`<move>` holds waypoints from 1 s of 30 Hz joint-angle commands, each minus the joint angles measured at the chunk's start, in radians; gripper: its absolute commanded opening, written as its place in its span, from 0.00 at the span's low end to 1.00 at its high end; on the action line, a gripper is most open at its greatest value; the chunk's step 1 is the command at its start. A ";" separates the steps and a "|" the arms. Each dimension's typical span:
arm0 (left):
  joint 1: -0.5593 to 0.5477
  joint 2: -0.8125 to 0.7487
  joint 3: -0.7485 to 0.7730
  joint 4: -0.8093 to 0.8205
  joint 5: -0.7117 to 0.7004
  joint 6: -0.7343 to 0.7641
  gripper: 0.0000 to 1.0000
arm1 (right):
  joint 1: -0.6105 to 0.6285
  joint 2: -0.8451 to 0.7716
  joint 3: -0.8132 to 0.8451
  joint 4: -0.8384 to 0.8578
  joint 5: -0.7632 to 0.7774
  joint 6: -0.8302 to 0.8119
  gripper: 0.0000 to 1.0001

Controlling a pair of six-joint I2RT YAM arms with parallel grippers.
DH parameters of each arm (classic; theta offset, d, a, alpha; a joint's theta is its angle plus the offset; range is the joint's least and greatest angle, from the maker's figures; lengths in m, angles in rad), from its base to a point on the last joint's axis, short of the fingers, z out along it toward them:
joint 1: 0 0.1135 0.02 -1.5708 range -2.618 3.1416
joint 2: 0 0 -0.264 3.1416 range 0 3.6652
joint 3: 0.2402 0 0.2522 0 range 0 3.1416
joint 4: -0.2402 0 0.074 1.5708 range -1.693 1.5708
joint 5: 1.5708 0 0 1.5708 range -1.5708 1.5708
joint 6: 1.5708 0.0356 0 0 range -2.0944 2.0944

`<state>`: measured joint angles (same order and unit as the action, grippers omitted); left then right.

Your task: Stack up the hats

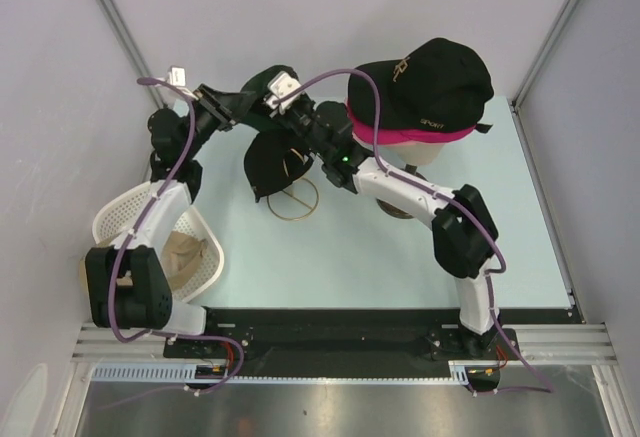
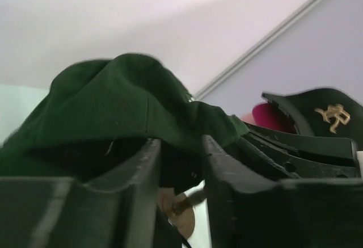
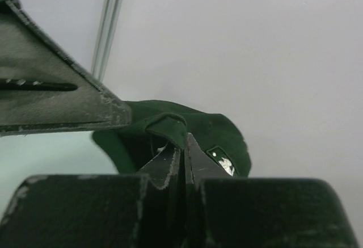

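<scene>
A dark green cap [image 1: 268,162] hangs in the air above the table, held by my right gripper alone. My left gripper [image 1: 258,100] is open and does not hold it. In the left wrist view [image 2: 180,146] its jaws stand a little apart with the green cap [image 2: 125,100] draped over and between the tips. My right gripper [image 1: 296,125] is shut on the cap's rear edge, and its wrist view [image 3: 182,146] shows the green fabric [image 3: 218,131] pinched. A black cap with a gold logo [image 1: 430,82] sits on a magenta cap [image 1: 400,135] on the mannequin head. A tan cap [image 1: 185,257] lies in the basket.
The beige mannequin head [image 1: 432,154] stands at the back right. A white mesh basket [image 1: 115,207] sits at the near left beside the left arm. A thin gold ring [image 1: 292,200] lies on the table under the held cap. Grey walls close in on both sides.
</scene>
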<state>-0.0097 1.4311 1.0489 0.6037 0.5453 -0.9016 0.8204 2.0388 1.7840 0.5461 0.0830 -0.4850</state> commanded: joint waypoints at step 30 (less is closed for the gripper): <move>0.001 -0.465 -0.110 -0.558 -0.254 0.231 0.84 | 0.129 -0.201 -0.359 0.038 -0.144 -0.113 0.00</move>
<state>-0.0116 0.9558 0.9382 0.0795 0.3012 -0.7105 0.9234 1.9133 1.4754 0.5499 -0.0429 -0.5518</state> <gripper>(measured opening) 0.834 0.032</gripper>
